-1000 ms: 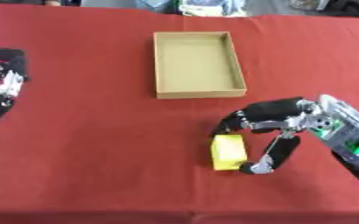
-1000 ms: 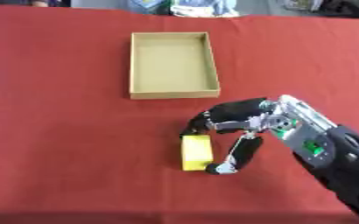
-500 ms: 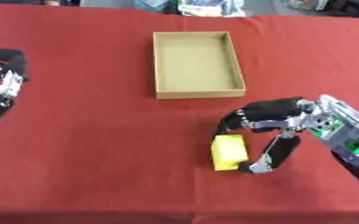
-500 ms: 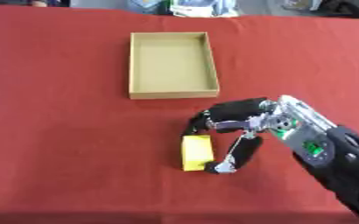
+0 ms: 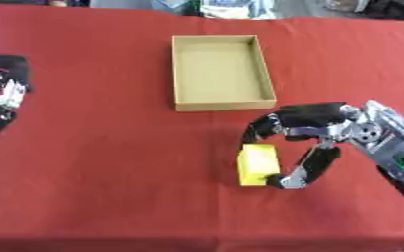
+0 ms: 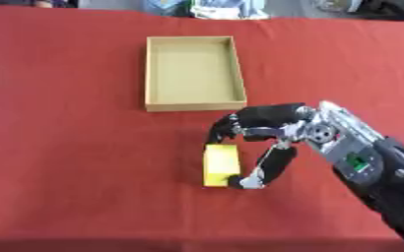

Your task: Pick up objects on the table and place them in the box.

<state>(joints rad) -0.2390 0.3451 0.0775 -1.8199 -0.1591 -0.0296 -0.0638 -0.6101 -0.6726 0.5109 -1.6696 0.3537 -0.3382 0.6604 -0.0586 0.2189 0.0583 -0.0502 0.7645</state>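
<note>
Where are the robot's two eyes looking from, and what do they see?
Left eye view: sits in the head, looks down at the red table, cardboard box and yellow block; shows the right hand curled round the block and the left hand at the left edge.
Right eye view: sits beside it, faces the same way; the left hand barely shows.
Both share the box, block and right hand.

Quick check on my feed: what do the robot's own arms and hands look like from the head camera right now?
The right robot hand has black finger segments with silver joints and a round silver hub at the wrist. Its forearm is grey and black, with a small green patch. The left robot hand shows at the left edge as a black shape with whitish parts and a red speck.
</note>
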